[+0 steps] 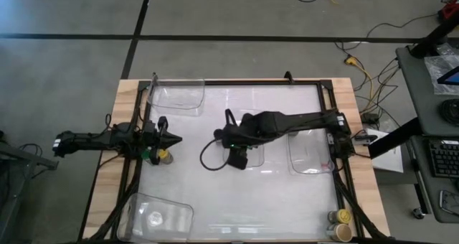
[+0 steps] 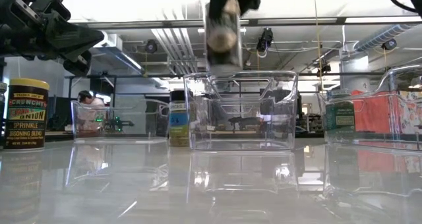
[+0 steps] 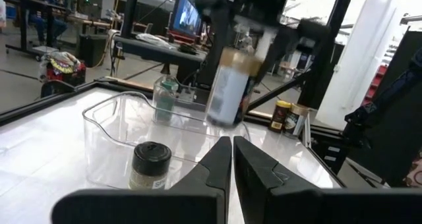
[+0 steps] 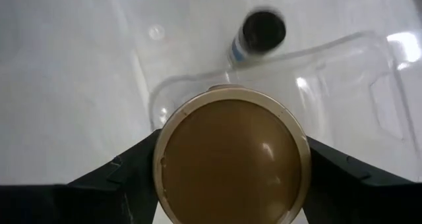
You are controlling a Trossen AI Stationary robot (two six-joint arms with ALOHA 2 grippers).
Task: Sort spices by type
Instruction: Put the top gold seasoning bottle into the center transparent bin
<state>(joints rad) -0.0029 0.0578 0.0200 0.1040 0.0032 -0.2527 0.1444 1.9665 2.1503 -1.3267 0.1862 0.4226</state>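
Observation:
My right gripper [image 1: 238, 156] hangs over the middle of the table, shut on a spice jar with a tan lid [image 4: 231, 161]. The low view shows that jar [image 2: 222, 33] above a clear bin [image 2: 241, 112]. In the bin under it stands a black-lidded jar [image 4: 262, 29], resting on its base. My left gripper [image 1: 168, 138] waits shut at the table's left side. A green-lidded jar [image 1: 150, 155] and a yellow-lidded jar [image 1: 165, 156] stand just beside it. My right gripper pinches the tan-lidded jar between its two fingers [image 4: 125, 178], one on each side of the body just below the lid [image 4: 165, 138]. The fingers come from above, slanting down. The jar [image 3: 227, 85] hangs lifted clear above the bin, slightly tilted.
Clear bins also sit at the far left [image 1: 176, 93], the right [image 1: 308, 154] and the near left corner [image 1: 158, 215]. Two jars [image 1: 343, 217] stand at the near right corner. A yellow-lidded jar [image 2: 25, 112] stands at the left in the low view.

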